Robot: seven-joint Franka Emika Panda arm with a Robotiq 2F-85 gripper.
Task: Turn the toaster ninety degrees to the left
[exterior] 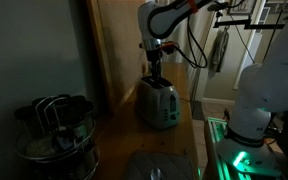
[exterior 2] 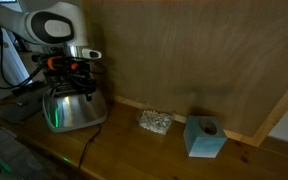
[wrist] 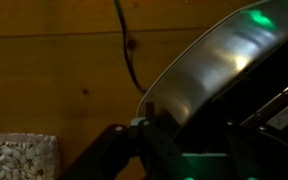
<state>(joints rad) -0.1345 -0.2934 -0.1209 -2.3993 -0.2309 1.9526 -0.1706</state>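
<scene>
The shiny silver toaster [exterior: 156,103] stands on the wooden counter against the wooden wall, and it shows in both exterior views [exterior 2: 72,108]. My gripper [exterior: 158,74] comes straight down onto its top [exterior 2: 76,82]. In the wrist view the toaster's curved silver side [wrist: 204,60] fills the right half. The gripper [wrist: 189,125] straddles the toaster's upper edge: one finger lies against the outer silver wall, the other over the dark top. The fingers look closed on that wall. A green light reflects on the metal.
A dark wire rack of jars [exterior: 54,125] stands near the camera. A clear tub of whitish bits [exterior 2: 154,122] and a light blue box [exterior 2: 204,137] sit on the counter beside the toaster. The toaster's black cord [wrist: 129,50] runs along the wood. My own white base and lower arm stand nearby.
</scene>
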